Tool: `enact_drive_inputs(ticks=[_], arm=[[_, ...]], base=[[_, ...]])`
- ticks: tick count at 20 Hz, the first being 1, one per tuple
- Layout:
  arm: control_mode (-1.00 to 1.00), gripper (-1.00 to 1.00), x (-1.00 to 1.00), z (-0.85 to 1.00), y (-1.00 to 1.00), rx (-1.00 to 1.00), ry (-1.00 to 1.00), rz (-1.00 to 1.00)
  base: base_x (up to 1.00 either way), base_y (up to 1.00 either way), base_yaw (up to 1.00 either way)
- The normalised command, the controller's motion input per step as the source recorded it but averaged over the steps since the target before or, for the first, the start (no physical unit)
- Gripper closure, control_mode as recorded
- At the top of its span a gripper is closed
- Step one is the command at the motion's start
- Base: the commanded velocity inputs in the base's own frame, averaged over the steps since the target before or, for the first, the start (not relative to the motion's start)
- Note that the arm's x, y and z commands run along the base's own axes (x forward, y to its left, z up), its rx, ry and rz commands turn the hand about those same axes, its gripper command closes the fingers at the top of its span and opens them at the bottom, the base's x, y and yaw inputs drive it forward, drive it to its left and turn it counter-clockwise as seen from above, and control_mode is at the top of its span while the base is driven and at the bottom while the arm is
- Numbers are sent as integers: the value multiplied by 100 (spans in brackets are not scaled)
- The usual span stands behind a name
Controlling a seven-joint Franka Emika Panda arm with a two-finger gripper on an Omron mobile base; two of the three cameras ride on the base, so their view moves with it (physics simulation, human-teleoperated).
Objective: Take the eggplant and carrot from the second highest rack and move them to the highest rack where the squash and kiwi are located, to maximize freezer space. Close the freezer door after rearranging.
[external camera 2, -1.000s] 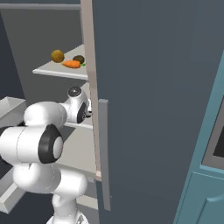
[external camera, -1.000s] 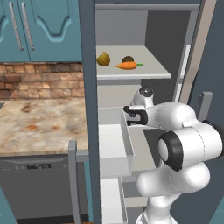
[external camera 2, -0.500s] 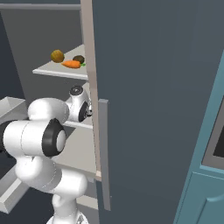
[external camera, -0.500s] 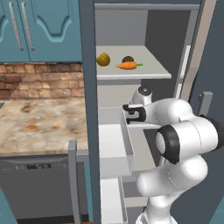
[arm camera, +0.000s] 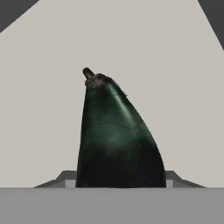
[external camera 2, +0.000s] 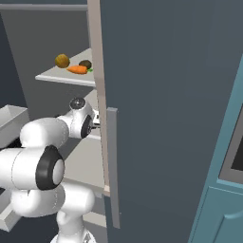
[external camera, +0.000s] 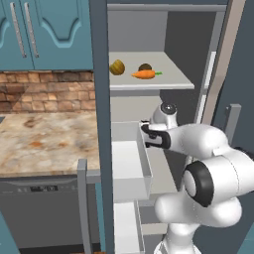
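while low by 2nd rack, arm (external camera: 208, 149) bent, claw (arm camera: 120, 181) round eggplant (arm camera: 116, 140).

The dark eggplant (arm camera: 116, 140) lies on a pale shelf (arm camera: 175, 87). The carrot (external camera: 144, 75), squash (external camera: 117, 67) and kiwi (external camera: 145, 67) sit on the top rack (external camera: 149, 85).
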Motion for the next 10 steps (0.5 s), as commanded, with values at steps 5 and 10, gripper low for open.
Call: enact_drive_inputs(ticks=[5, 10], arm=[[-100, 100, -84, 38, 0, 7, -3, -1], [-100, 100, -76, 71, 0, 7, 0, -7]], base=[[0, 0, 0], [0, 0, 0]])
